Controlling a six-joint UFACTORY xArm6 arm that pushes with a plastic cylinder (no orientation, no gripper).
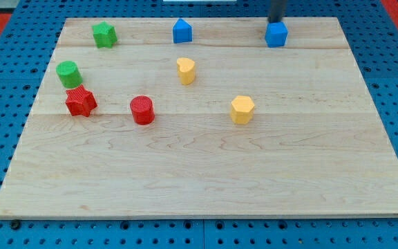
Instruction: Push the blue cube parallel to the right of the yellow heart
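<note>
Wooden board (206, 173) on blue pegboard (392, 69) | my tip (276, 23) touching blue cube (276, 34) | no jaws fitted

blue cube (276, 34), yellow heart (186, 70), red star (81, 102)

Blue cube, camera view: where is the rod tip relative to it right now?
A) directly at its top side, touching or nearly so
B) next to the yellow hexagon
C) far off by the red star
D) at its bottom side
A: my tip sits right at the view's-top edge of the blue cube, near the board's top right, well away from the yellow heart.
</note>
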